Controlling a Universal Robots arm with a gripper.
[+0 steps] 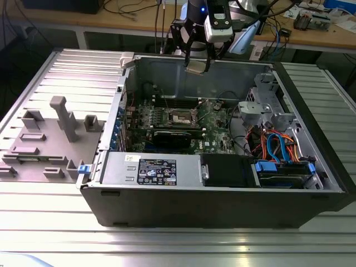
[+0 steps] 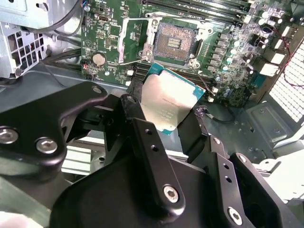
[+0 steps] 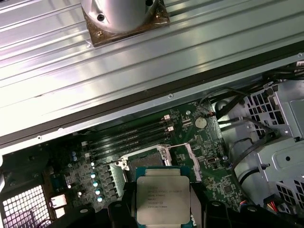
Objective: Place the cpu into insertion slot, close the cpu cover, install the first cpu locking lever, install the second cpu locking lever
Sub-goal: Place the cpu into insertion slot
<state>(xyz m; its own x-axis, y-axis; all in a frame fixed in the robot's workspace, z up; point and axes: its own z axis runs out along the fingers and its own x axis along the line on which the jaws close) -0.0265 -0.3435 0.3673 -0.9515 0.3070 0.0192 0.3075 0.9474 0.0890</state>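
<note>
Cpu (image 2: 168, 95) sits clamped in your gripper (image 2: 162, 109), held apart from the slot (image 2: 173, 42), whose cover (image 2: 121, 42) stands open.

1 arm (image 1: 194, 16) poised high, angled downward, gripper (image 2: 161, 118) seemingly closed on the cpu (image 2: 166, 99)

A ribbed aluminium table (image 1: 178, 245) is stretching across the foreground, its slats catching pale reflections. Behind it, a wooden workbench (image 1: 142, 19) is running along the back, carrying loose cables (image 1: 119, 8). A grey moulded fixture plate (image 1: 53, 146) is lying on the table toward the exterior view's left.
</note>
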